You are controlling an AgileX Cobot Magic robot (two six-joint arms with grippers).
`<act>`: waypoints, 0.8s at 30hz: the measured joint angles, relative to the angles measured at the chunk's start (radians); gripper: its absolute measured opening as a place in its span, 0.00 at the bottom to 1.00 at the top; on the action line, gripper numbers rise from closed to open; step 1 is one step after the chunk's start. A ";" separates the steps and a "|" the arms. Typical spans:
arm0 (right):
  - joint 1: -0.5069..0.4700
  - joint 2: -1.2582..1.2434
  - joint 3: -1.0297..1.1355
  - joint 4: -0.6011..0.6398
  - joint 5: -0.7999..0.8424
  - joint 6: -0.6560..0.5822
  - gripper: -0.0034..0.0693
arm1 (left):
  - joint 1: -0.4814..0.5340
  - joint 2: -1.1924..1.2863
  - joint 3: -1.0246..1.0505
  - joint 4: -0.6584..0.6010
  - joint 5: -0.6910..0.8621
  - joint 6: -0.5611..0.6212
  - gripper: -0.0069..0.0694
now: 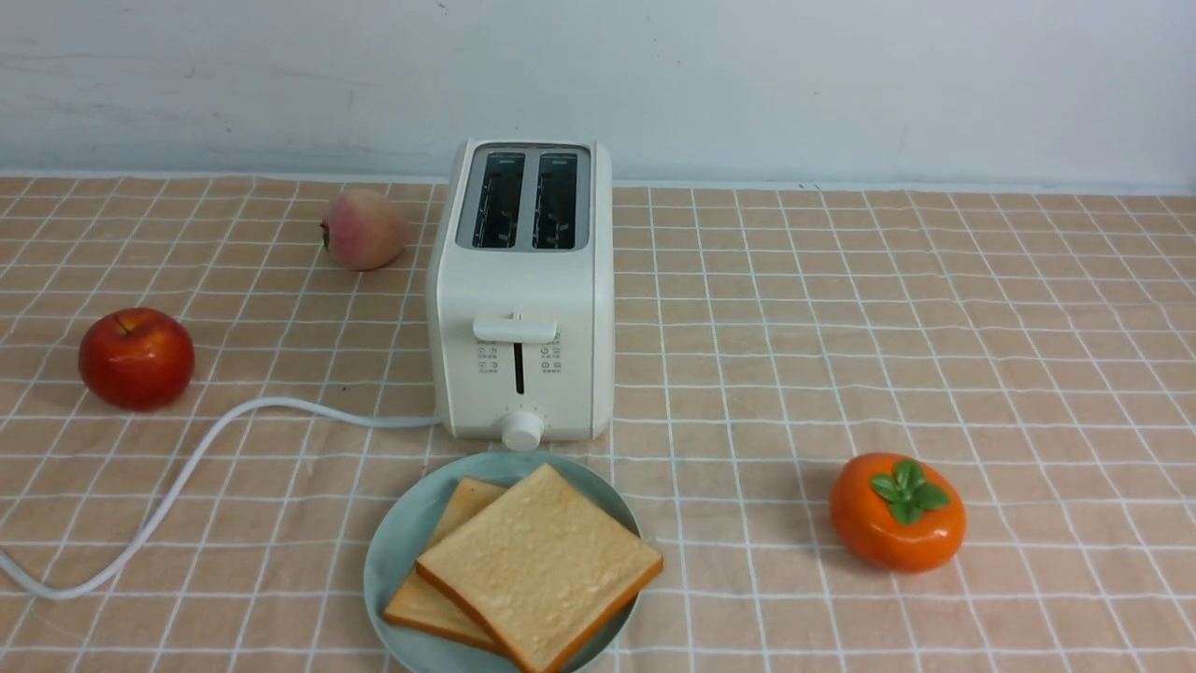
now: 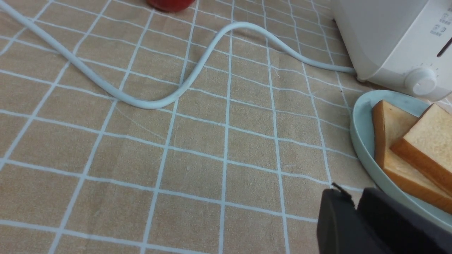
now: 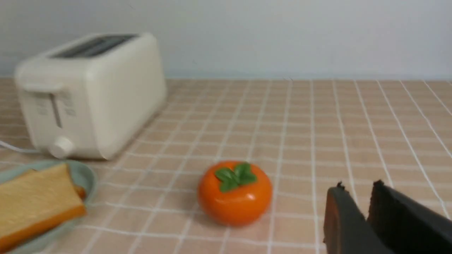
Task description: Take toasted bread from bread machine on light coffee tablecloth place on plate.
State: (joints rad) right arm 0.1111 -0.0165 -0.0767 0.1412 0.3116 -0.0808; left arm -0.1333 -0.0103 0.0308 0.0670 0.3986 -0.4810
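The cream-white bread machine [image 1: 523,280] stands on the light coffee tablecloth [image 1: 841,327], and both of its top slots look empty. Just in front of it is the pale blue-green plate [image 1: 397,551]. Two slices of toasted bread lie flat on it, the upper slice [image 1: 539,565] overlapping the lower slice [image 1: 447,551]. Neither arm shows in the front view. In its wrist view my left gripper [image 2: 354,193] hovers over the cloth beside the plate rim [image 2: 358,141], its jaws slightly apart and empty. Off to one side of the orange persimmon [image 3: 235,192], my right gripper [image 3: 359,187] is open and empty.
The toaster's white cord [image 1: 187,467] snakes across the cloth to the front left. A red apple [image 1: 136,358] sits at the left and a peach [image 1: 364,229] behind it near the toaster. The orange persimmon [image 1: 897,512] sits at the front right. A pale wall runs along the back.
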 joint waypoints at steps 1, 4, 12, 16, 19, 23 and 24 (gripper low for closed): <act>-0.044 0.000 0.044 0.000 0.003 0.000 0.23 | 0.000 0.000 0.000 0.000 0.000 0.000 0.20; -0.093 0.000 0.094 -0.004 0.047 0.000 0.23 | 0.000 0.000 0.000 0.000 -0.001 0.000 0.20; -0.120 0.000 0.094 -0.010 0.068 0.000 0.24 | 0.000 0.000 0.000 0.000 0.000 0.000 0.21; -0.120 0.000 0.094 -0.010 0.068 0.013 0.25 | -0.001 0.000 0.000 0.000 0.000 0.000 0.21; -0.127 0.000 0.094 -0.010 0.068 0.016 0.25 | -0.001 0.000 0.000 0.000 0.000 0.000 0.21; -0.131 0.000 0.094 -0.010 0.068 0.016 0.26 | -0.001 0.000 0.000 0.000 0.000 0.000 0.21; -0.131 0.000 0.094 -0.010 0.068 0.016 0.26 | -0.001 0.000 0.000 0.000 0.000 0.000 0.22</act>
State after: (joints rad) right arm -0.0199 -0.0165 0.0171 0.1307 0.3798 -0.0652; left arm -0.1341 -0.0103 0.0308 0.0670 0.3985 -0.4810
